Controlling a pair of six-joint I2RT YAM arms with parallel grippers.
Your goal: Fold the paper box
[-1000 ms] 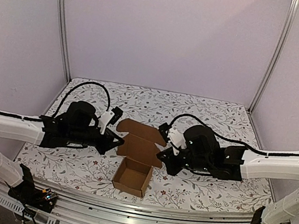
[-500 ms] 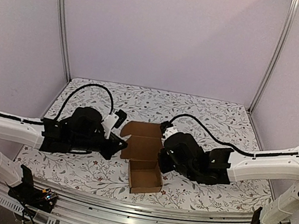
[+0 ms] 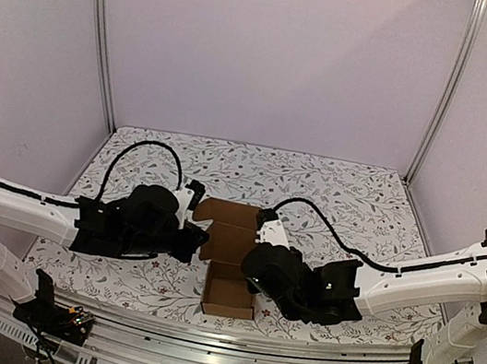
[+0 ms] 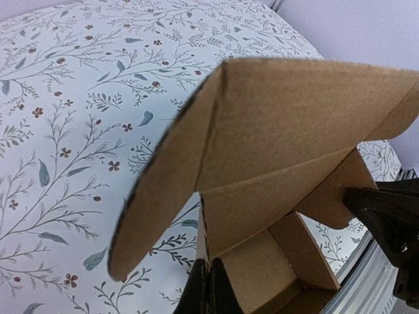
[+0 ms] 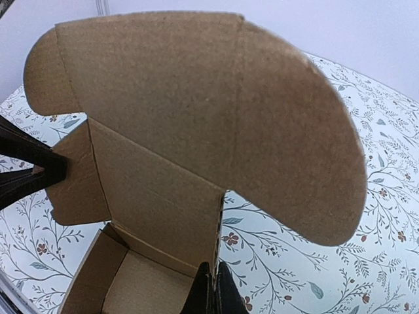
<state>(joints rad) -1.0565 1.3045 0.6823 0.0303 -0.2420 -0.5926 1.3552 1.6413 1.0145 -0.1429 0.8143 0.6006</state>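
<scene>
And there's the change: a second ago both arms sat out wide with the lid already standing up behind the tray; now they've crowded in on the paper box (image 3: 226, 296) from either side and the lid (image 3: 229, 226) is still reared up behind the tray; the box sits mid-bench near the front edge, open tray toward the arms, not lifted that I can see; the left tool (image 3: 201, 240) is clenched, tips pressed in at the left corner where lid meets wall; the right tool (image 3: 256, 259) is clenched too, tips at the matching right edge; whether either has a layer of card nipped between its tips I can't tell from here, it looks more like nudging with closed points; on the wrist cameras the lid towers overhead, its rounded side flap (image 4: 154, 209) hanging loose on the left and the other flap (image 5: 298, 163) splayed out on the right; so I'd call the close-up under way but barely half done; the lid has yet to swing over the tray, and those flaps need turning in first or they'll snag on the walls.
</scene>
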